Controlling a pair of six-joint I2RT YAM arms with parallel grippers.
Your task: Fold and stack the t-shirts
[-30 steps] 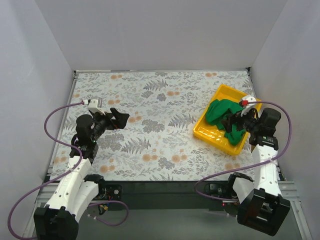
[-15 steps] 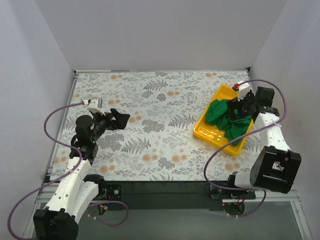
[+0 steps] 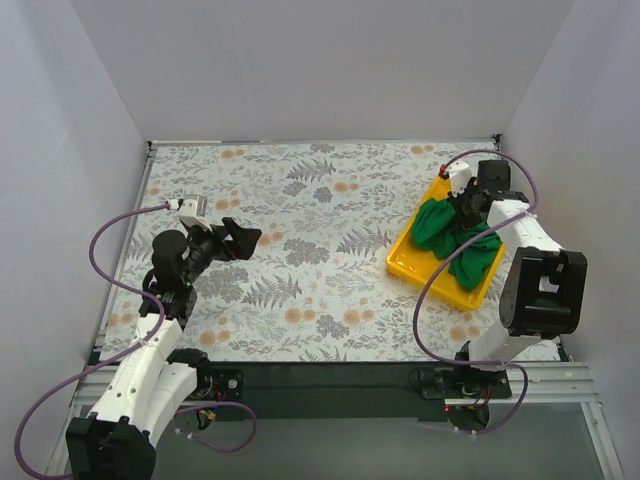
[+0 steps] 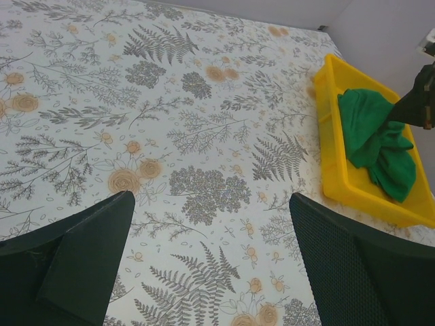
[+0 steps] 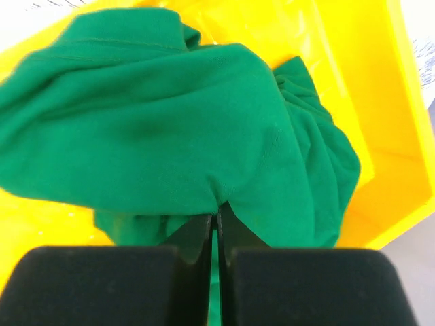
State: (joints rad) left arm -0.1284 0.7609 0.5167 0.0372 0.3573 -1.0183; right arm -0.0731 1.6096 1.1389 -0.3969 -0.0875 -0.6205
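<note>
Pinching a pucker of the plain green soft cloth t-shirt (image 5: 170,115) with the right gripper (image 5: 217,207): black fingers (image 5: 194,238) drawn nearly flat together, only a thin slit left, cloth gathered into a crease right at the tips. Reaching in over the far end of the yellow plastic tray (image 5: 340,47), wrist bent down onto the crumpled heap. No label or sleeve to be made out from the wrist view, just rumpled folds.

Lying bunched inside that tray, heaped from its far left part toward its near right corner, neither spread nor folded. Hemmed in by the tray's raised sides all round. Set on the right part of the floral-patterned table cover (image 3: 300,200), close to the white right wall (image 3: 590,150). Crossed in the overhead view by the right arm's purple cable (image 3: 416,305), looping down past the tray's near edge.

Well apart on the left: left gripper (image 4: 211,204) held above the table, jaws spread wide, holding nothing, touching nothing, only leaf-and-flower print showing between its dark fingers (image 4: 88,251). Pointed across the table toward the tray. Ringed by a second purple cable (image 3: 105,240) on the left.
</note>
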